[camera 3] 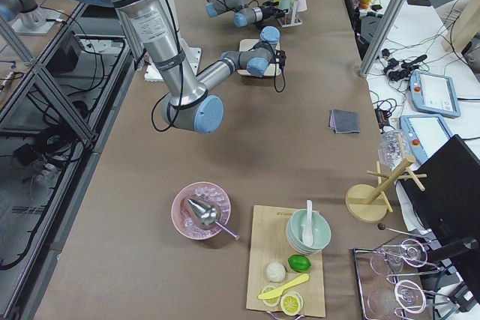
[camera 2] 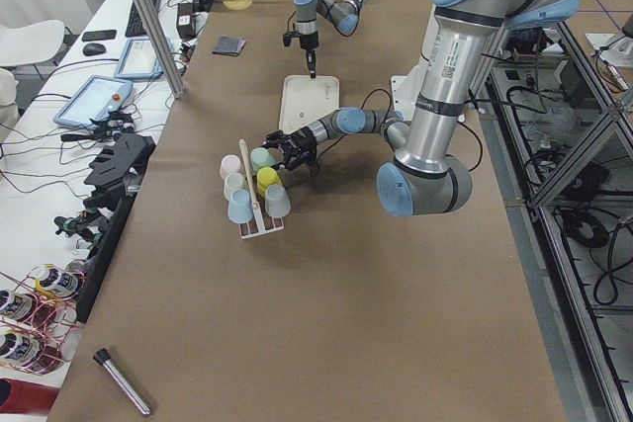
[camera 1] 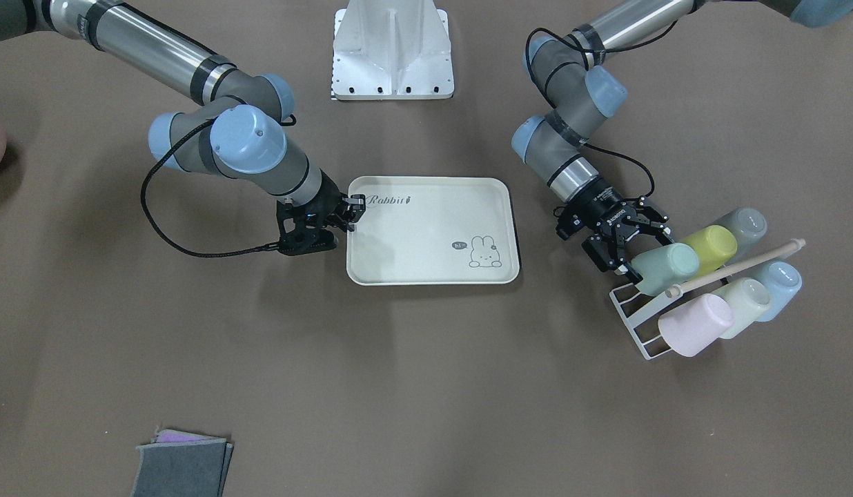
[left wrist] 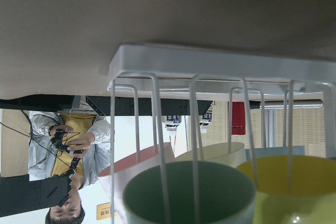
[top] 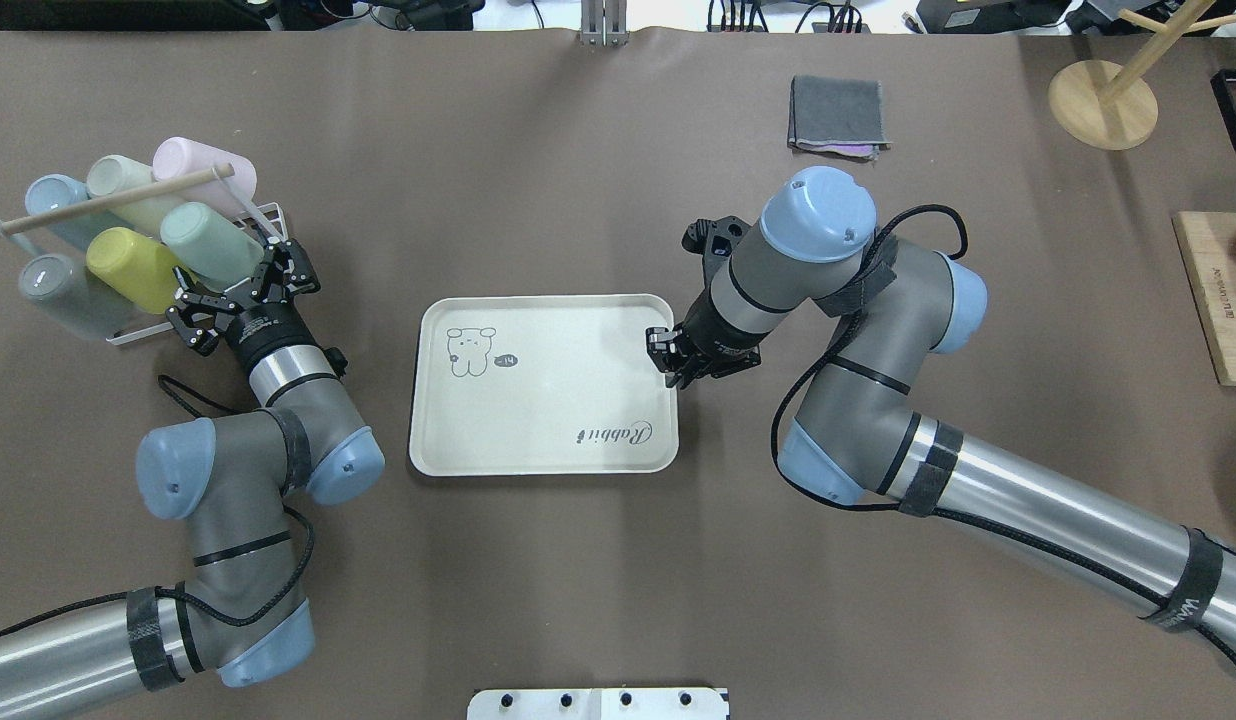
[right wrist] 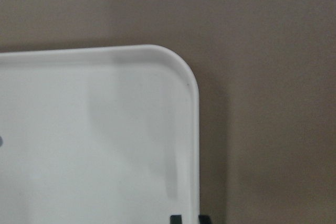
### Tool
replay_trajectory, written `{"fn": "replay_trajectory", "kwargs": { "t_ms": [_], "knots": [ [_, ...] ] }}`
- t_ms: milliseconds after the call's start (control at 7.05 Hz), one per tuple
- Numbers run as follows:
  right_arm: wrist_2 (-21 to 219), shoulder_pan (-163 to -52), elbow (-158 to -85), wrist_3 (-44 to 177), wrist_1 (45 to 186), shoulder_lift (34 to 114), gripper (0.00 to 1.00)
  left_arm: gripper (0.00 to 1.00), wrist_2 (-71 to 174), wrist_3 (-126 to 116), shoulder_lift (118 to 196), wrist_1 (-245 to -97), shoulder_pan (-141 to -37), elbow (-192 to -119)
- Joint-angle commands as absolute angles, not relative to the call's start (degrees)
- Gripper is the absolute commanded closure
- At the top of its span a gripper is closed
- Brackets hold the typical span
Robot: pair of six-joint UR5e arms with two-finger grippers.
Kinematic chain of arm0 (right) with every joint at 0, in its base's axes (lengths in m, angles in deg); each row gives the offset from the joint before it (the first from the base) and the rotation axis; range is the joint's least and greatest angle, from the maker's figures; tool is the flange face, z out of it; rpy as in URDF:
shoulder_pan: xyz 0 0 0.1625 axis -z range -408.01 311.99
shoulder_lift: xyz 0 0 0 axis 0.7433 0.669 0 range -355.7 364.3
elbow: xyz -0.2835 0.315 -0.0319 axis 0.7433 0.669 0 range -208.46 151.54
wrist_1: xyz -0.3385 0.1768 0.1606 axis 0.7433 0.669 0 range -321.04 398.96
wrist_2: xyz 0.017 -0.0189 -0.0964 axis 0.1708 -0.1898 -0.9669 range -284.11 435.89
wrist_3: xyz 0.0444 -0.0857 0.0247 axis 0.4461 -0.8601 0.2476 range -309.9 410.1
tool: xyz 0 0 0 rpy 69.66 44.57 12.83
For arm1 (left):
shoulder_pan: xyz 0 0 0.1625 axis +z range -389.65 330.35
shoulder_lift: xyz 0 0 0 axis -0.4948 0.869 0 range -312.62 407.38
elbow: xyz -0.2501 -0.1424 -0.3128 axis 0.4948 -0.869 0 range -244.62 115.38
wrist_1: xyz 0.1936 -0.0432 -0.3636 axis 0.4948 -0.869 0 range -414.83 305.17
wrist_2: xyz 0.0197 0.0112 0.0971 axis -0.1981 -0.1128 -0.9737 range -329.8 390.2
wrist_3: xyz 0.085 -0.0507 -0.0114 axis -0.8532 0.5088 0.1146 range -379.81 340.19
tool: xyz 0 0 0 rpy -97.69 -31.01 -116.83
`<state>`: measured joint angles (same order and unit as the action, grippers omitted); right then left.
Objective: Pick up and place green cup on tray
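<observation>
left gripper (top: 226, 278): jaws were spread wide at the mouth end of the cup; this arm was judged by far the nearer.
green cup (top: 208, 252): was held on the wire rack (camera 1: 637, 324), at 11 o'clock of the gripper in the overhead view; contact could not be told.
long axis: was read as roughly 10–4 o'clock and tilted, mouth toward the gripper, with wire pegs (left wrist: 195, 145) entering it.
room: a yellow-green cup (top: 138, 268) was noted just beside at 8 o'clock, a wooden rod (top: 108, 200) close at 11 o'clock.
tray (top: 548, 400): was laid flat on the brown table (top: 578, 180), well apart at 4 o'clock of the cup.
right gripper (top: 670, 362): jaws were narrow, astride the tray's 3 o'clock rim; clamping could not be told.
</observation>
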<state>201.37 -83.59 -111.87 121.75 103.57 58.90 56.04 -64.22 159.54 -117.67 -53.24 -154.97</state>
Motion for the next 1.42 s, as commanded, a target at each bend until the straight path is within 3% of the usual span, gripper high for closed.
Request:
{"fn": "replay_trajectory", "kwargs": {
  "t_ms": [0, 426, 709, 1277],
  "knots": [
    [202.09, -86.23, -112.57, 125.59, 103.64, 59.05, 0.0, 0.01, 54.37, -64.54, 159.27, -117.67, -54.0, -154.7],
    [207.18, -93.24, -113.97, 119.58, 103.91, 62.38, 0.0, 0.01, 54.37, -64.37, 159.18, -117.58, -54.26, -154.7],
    [207.9, -95.99, -123.16, 109.56, 104.34, 74.97, 0.0, 0.01, 54.46, -64.1, 159.09, -117.67, -54.09, -154.53],
    [217.38, -108.45, -123.91, 88.12, 104.35, 87.5, 0.0, 0.01, 54.54, -63.84, 160.49, -118.46, -54.09, -152.33]
  ]
}}
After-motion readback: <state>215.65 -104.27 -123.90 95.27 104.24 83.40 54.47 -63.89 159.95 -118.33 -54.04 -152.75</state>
